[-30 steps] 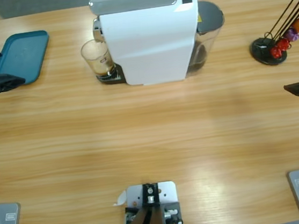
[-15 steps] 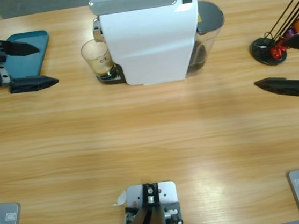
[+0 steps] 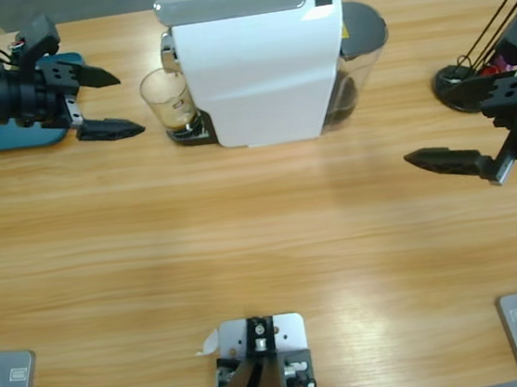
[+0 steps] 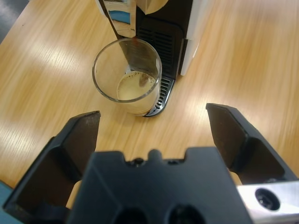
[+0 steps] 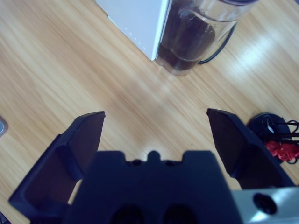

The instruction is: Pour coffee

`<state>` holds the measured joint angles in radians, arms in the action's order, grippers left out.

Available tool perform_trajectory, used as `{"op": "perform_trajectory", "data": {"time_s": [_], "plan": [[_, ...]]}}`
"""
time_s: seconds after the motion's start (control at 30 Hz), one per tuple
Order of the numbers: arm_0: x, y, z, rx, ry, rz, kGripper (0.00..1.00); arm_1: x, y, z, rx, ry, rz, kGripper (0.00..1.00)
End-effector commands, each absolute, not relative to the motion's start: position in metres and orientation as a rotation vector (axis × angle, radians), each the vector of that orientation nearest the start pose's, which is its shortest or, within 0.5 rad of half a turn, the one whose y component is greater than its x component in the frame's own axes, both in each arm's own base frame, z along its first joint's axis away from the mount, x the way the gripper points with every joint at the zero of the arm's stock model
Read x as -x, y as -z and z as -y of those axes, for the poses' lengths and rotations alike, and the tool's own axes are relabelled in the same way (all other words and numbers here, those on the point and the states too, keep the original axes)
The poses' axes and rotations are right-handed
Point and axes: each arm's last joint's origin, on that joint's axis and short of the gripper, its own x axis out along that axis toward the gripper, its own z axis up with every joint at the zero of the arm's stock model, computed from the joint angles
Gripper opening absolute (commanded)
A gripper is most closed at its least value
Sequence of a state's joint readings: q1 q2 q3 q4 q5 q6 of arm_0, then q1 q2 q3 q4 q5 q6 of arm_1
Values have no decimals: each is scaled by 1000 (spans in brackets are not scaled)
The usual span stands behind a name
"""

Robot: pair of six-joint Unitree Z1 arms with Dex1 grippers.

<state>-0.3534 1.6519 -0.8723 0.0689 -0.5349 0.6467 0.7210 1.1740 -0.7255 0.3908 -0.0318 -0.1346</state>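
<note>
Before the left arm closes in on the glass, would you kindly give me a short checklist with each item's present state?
1. Left gripper jaws open wide enough for the glass: ok.
2. Glass upright on the drip tray under the spout of the coffee machine: ok.
3. Coffee already in the glass, foamy on top: ok.
4. Path between jaws and glass free of other things: ok.
5. Right gripper away from the glass, at the machine's far side: ok.
6. Machine finished dripping: cannot tell.
</note>
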Motion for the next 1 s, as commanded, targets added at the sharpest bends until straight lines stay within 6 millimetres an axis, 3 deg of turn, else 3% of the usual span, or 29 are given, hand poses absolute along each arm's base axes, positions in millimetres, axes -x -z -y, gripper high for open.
{"op": "perform_trajectory", "data": {"time_s": [0.03,0.2,0.53,1.0], "plan": [[-291,-241,133,-457,1077,-577,989,-130,-270,-116,465,-742,-826,991],[-302,-238,142,-471,1095,-569,991,-131,-268,-118,466,-748,-832,991],[-301,-230,161,-501,1126,-588,991,-135,-263,-121,466,-755,-840,991],[-310,-224,171,-521,1124,-597,996,-137,-259,-124,468,-760,-852,987]]}}
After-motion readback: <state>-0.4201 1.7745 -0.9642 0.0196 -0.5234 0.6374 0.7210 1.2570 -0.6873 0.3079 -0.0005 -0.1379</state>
